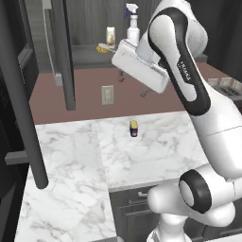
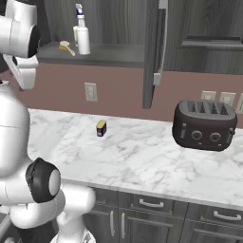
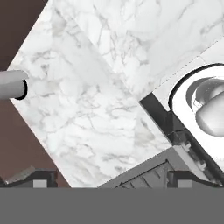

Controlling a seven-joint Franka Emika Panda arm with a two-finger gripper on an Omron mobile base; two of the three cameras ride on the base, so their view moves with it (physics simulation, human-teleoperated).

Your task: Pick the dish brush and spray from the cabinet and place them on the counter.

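We have not moved anything yet: the dish brush (image 2: 65, 47) and the spray (image 2: 82, 35) both sit on the cabinet (image 2: 109, 53) shelf, the counter (image 2: 142, 156) waits, and our claw is open.

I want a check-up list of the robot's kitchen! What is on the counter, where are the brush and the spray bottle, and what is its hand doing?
Surface: the counter is white marble with grey veins, dark drawers under it.
Job's things: the spray stands upright on the cabinet shelf; the dish brush lies beside it on the same shelf. Neither is on the counter yet.
Clutter: a small yellow-and-dark block and a dark toaster sit on the counter; a yellowish carton stands on the shelf behind the brush.
Grippers: the gripper is raised and looks down at the counter; holds nothing, and is open.
Cables: nothing seen.
Surroundings: reddish-brown wall with a white outlet; open cabinet door.
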